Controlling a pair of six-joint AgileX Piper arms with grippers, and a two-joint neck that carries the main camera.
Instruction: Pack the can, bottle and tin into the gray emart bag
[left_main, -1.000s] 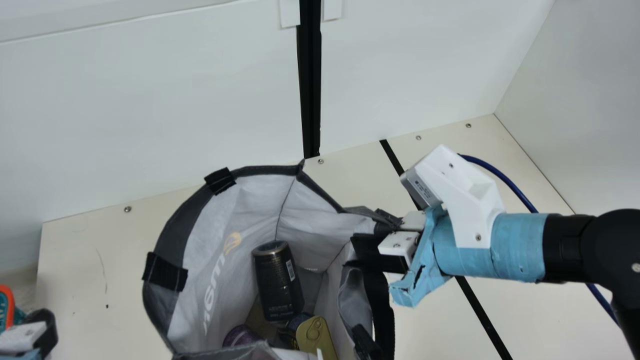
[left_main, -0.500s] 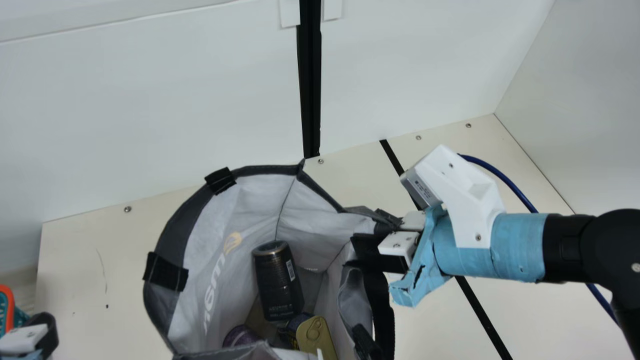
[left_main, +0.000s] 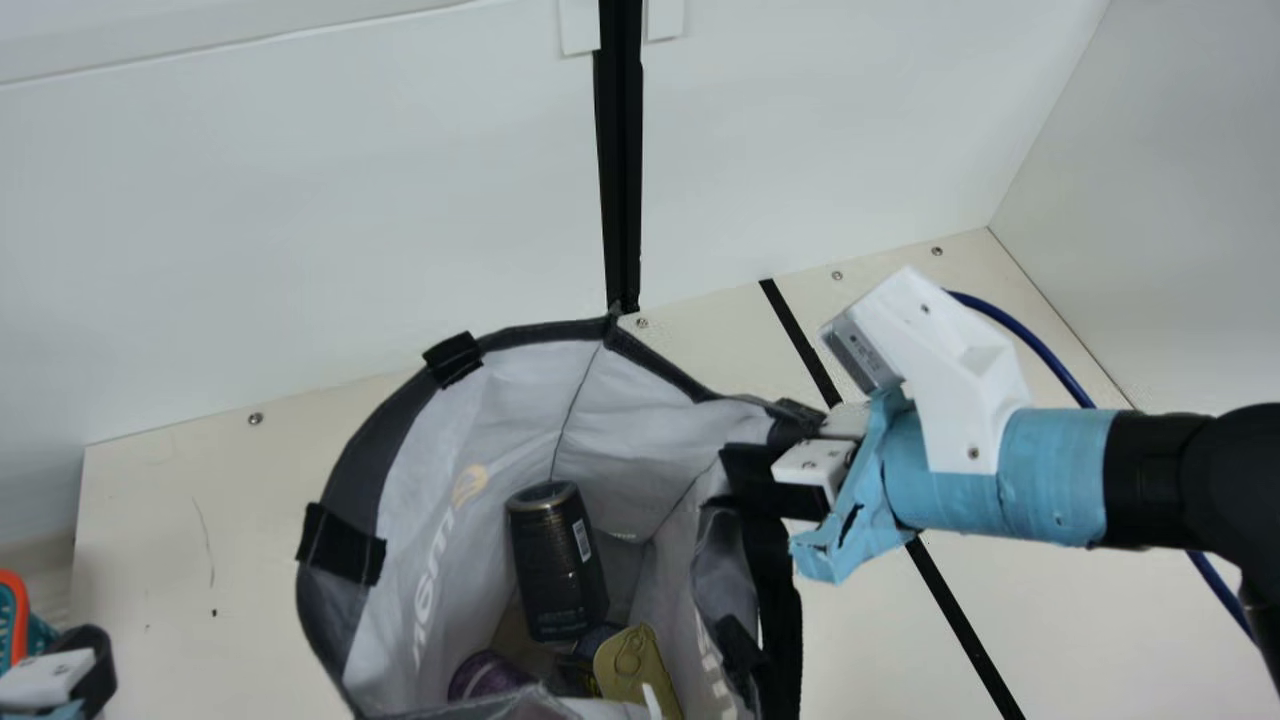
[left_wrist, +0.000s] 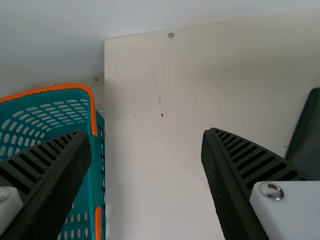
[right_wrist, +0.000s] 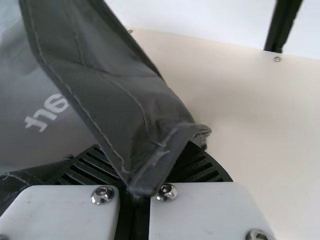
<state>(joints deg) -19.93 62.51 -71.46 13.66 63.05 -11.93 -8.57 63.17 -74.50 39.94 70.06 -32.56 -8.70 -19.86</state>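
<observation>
Left hand (left_main: 88, 668), at the lower left of the main view; fingers spread, with nothing between them in the left wrist view; basket (left_main: 16, 610), teal with orange trim, just beside that hand, at the same edge; bag (left_main: 385, 440), gray, mouth open, standing on the surface (left_main: 170, 530), pale inside, with black patches of webbing at the rim; inside the bag, nearest first: tin (left_main: 632, 668), gold, ring-pull face showing; purple item (left_main: 485, 672), partly hidden by the near rim, too covered to name; dark item (left_main: 578, 675) between that and the tin, mostly hidden, likewise too covered to name; can (left_main: 560, 575), black with a gold-rimmed end, just beyond these; upright or leaning, hard to tell.

Right hand (left_main: 785, 465), at the bag's right side; fingers pressed together on the gray rim, a folded flap of it pinched between them, as seen in the right wrist view; behind that hand, wrist wrapped in blue tape (left_main: 1045, 475), with white camera mount (left_main: 960, 375) and blue cable (left_main: 1035, 345); under and beyond, cream surface with black strip (left_main: 960, 620) and small screws along the far edge; farthest, white wall (left_main: 300, 220) with black upright post (left_main: 621, 170).
</observation>
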